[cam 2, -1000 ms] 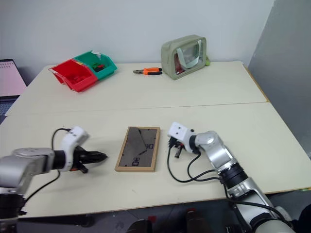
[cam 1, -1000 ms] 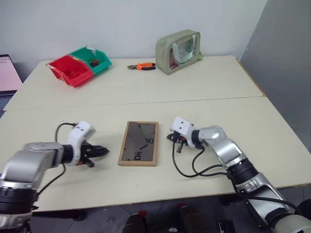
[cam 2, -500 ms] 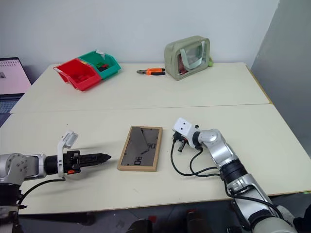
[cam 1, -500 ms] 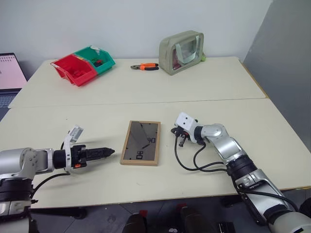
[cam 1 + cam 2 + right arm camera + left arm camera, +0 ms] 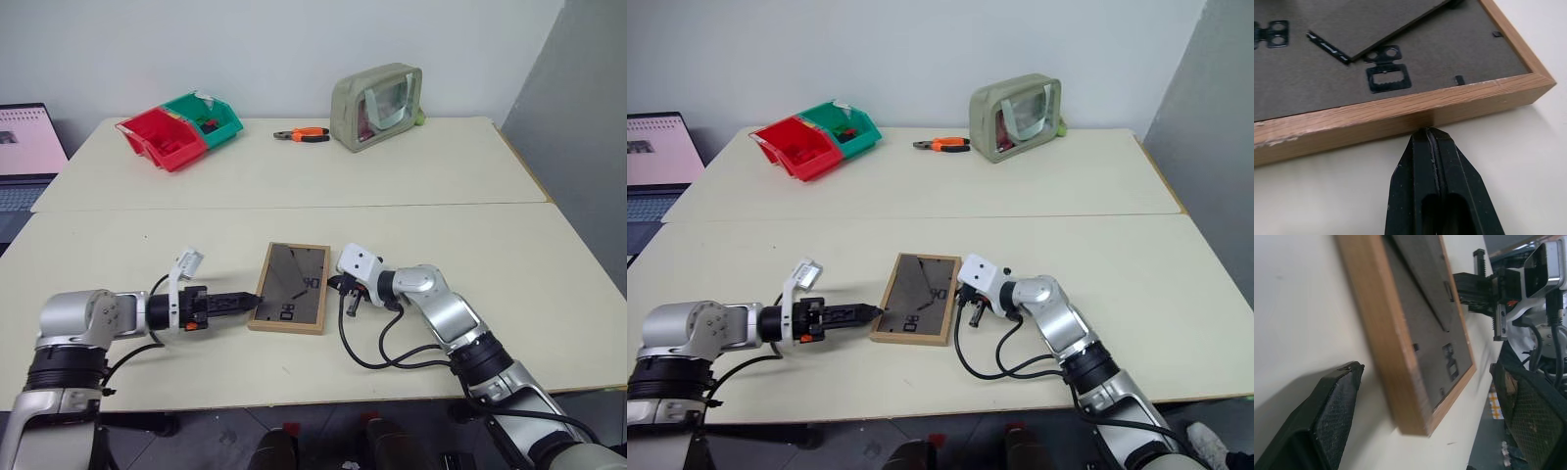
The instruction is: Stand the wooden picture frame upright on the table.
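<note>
The frame (image 5: 291, 287) lies flat on the near panel of the table (image 5: 549, 284), dark back up, with its easel stand folded against the back, so the standing-up is not yet done; by the look of it the work is at the approach, with the lift, the opening of the stand and the setting upright all left. The left gripper (image 5: 247, 300) lies low over the table at the frame's left edge with its two fingers spread wide, one either side of that wooden rim in the left wrist view, holding nothing. The right gripper (image 5: 345, 296) sits at the frame's right edge with its fingers pressed together and empty, their tip just at the wooden side; whether it touches the wood is hard to tell. The judgement is that the two grippers bracket the frame from opposite sides, perhaps so that one can brace it while the other gets under an edge. The table is cream and matt, made of joined panels with a seam running across beyond the frame. On the far panel stand a red bin (image 5: 161, 144) and a green bin (image 5: 208, 117) side by side, orange-handled pliers (image 5: 302, 134) and a grey-green pouch (image 5: 378, 93) near the back edge. A laptop (image 5: 24, 147) stands off the table's left end, and a pale wall closes the room behind.
</note>
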